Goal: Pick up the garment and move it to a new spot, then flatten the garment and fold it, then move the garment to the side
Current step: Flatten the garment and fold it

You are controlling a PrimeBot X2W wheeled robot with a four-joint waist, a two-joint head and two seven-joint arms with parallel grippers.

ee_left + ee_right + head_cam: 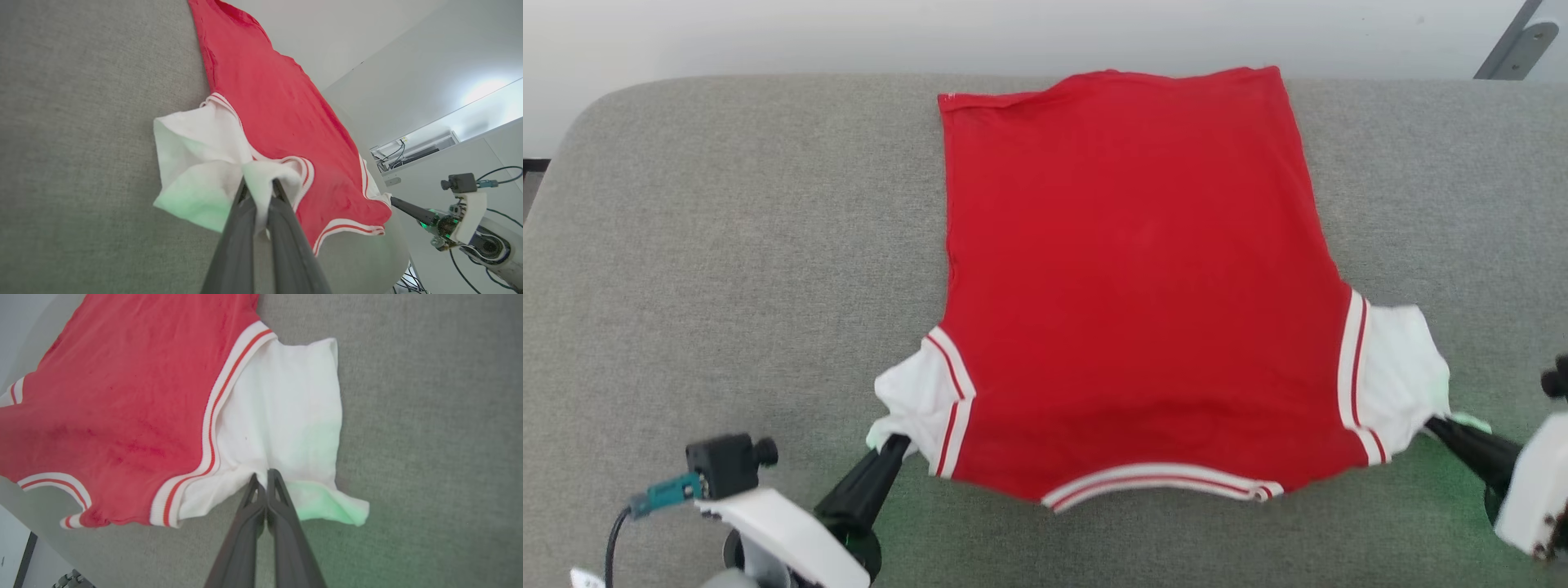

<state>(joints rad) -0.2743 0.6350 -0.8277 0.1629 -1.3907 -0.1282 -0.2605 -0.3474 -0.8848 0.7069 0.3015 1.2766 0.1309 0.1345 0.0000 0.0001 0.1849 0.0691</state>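
The garment [1135, 278], a red shirt with white sleeves and striped trim, lies spread on the grey cushioned surface [727, 245], collar toward me. My left gripper [894, 445] is shut on the edge of the left white sleeve [200, 163], with a pinch of white cloth between the fingers [282, 228]. At the right, my right gripper [1431, 425] is shut on the right white sleeve [286, 412] at its near edge. In the left wrist view the right gripper [393, 199] shows holding the far sleeve. The red body [118, 396] is fairly flat, with slight wrinkles.
The grey surface's far edge [768, 82] meets a pale wall. A metal bracket [1515, 49] sits at the top right. Bare grey cushion lies left [686, 286] and right [1462, 204] of the shirt. The near edge [49, 522] drops off close under the collar.
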